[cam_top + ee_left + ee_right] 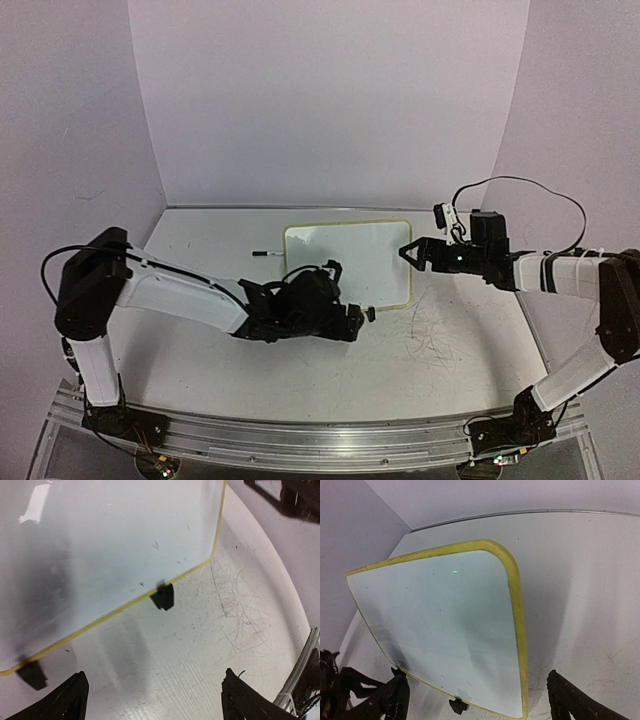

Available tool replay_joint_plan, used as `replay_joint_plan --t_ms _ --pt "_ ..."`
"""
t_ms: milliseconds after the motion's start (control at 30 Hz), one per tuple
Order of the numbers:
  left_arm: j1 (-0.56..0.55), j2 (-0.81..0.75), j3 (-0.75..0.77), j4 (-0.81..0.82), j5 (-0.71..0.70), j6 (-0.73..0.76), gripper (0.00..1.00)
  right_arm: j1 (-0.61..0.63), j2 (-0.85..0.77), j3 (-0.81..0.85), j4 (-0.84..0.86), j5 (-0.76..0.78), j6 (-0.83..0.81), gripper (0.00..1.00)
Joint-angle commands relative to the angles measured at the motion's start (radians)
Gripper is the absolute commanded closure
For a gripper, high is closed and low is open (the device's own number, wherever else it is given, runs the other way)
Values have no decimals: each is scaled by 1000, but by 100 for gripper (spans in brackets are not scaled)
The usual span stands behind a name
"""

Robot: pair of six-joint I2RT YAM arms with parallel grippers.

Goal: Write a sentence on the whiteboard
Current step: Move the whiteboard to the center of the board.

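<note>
The whiteboard (349,262) lies flat mid-table, white with a thin yellow frame and two black clips on its near edge. Its face is blank; no sentence shows on it. My left gripper (358,318) is open and empty, low over the tabletop just in front of the board's near edge. In the left wrist view the board (115,545) and both clips (163,596) lie beyond the gripper (152,700). My right gripper (410,252) is open and empty at the board's right edge. The right wrist view shows the board (440,625) under and ahead of the gripper (477,702).
A thin marker with a black cap (265,254) lies on the table left of the board. Faint grey scribbles (430,335) mark the tabletop right of the board, also in the left wrist view (240,610). Walls close the back and sides.
</note>
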Motion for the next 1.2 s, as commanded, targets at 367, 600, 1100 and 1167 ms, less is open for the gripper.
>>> replay_joint_plan --t_ms 367,600,1100,1167 --pt "97 -346 -310 87 24 -64 3 70 40 46 114 109 42 2" --pt "98 -151 -205 41 74 -108 12 59 60 56 65 158 11 2" --pt "106 -140 -247 36 39 -163 17 175 100 89 95 161 109 2" --pt "115 -148 -256 27 25 -171 20 174 70 68 94 194 101 2"
